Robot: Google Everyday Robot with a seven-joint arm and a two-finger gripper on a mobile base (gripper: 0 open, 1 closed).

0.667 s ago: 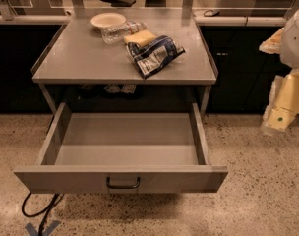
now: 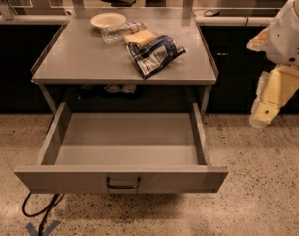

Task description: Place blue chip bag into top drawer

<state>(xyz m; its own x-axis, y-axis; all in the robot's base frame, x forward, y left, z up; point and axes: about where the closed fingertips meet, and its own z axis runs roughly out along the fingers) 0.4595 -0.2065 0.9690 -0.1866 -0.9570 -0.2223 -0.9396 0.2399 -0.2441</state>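
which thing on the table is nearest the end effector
The blue chip bag, the rightmost one; bowl, bottle and sponge lie farther left. The end effector hangs right of the table.

A rounded white arm shell with small dark vent slits sits at the right edge. Below it is the tool, pale cream-yellow, blocky, tapering to a blunt tip.

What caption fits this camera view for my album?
Blue chip bag lies on the tabletop above the open top drawer; the gripper hangs at right.
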